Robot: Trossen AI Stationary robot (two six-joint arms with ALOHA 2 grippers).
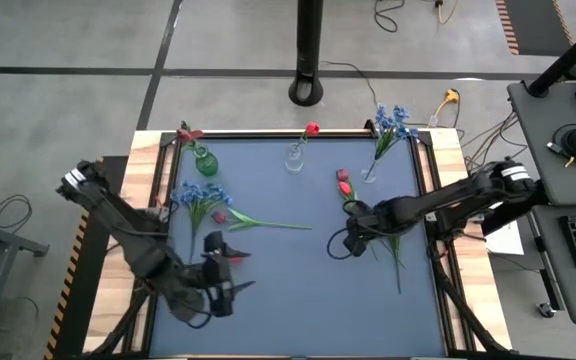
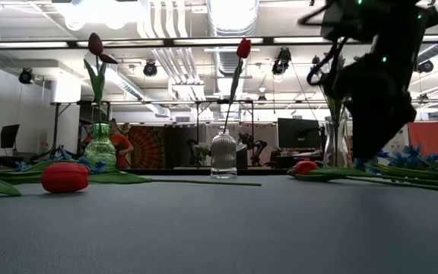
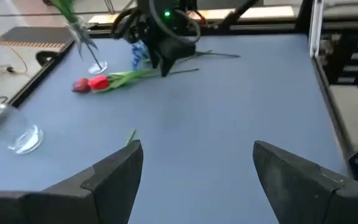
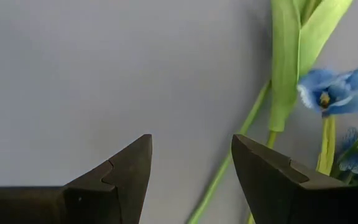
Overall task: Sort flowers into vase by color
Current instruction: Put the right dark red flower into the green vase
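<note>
Left gripper [image 1: 230,272]: near edge of the blue mat [image 1: 298,320], left side; fingers spread wide, holding nothing; bare mat between them in the left wrist view.
Loose red tulip [image 1: 224,216]: flat on the mat just beyond the left gripper, stem running rightward; a bunch of blue blossoms [image 1: 198,194] beside it, toward the green vase.
Right gripper [image 1: 352,238]: low over the mat at centre right, fingers parted, clamped on nothing.
Flowers at the right gripper: green stem showing between the open fingers, leaf [image 4: 284,74] plus blue blossoms [image 4: 331,90] lying off to one side.
Red tulip pair [image 1: 344,184]: flat on the mat just beyond the right gripper, toward the far edge.
Green vase [image 1: 204,160]: far left, upright, one dark maroon bloom [image 1: 186,133] in it.
Clear ribbed vase [image 1: 294,157]: far middle, upright, one red tulip [image 1: 313,129] in it.
Tall clear vase [image 1: 369,172]: far right, blue blossoms [image 1: 392,120] in it.
</note>
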